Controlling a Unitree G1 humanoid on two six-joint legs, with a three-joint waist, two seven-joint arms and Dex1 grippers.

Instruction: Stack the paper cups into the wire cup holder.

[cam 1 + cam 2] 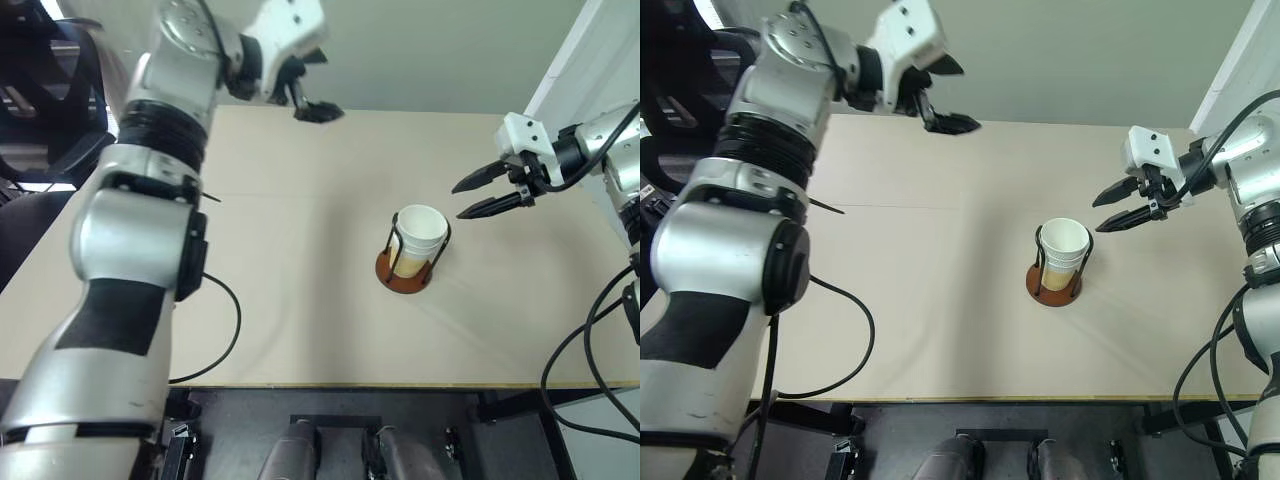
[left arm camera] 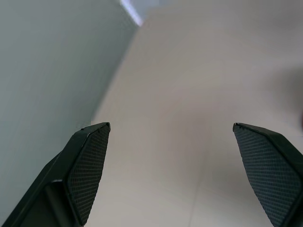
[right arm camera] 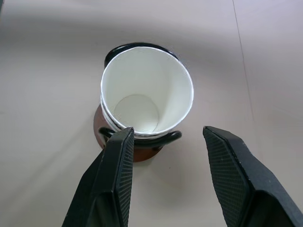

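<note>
The paper cups (image 1: pixel 420 237) stand nested one inside another, white rim up, in the wire cup holder (image 1: pixel 404 272) with its reddish-brown disc base, right of the table's middle. From the right wrist view I look down into the top cup (image 3: pixel 144 94), with the holder's black wire (image 3: pixel 142 138) around it. My right gripper (image 1: pixel 472 198) hovers open just right of the cups, above the table, holding nothing. My left gripper (image 1: pixel 312 98) is raised near the table's far edge, well left of the holder, open and empty; its fingers (image 2: pixel 90 165) stand wide apart over bare tabletop.
The beige table (image 1: pixel 300 300) stretches around the holder. A grey-green wall (image 1: pixel 450 50) runs behind the far edge. A black cable (image 1: pixel 225 330) hangs at my left arm. A dark office chair (image 1: pixel 50 100) stands past the table's left side.
</note>
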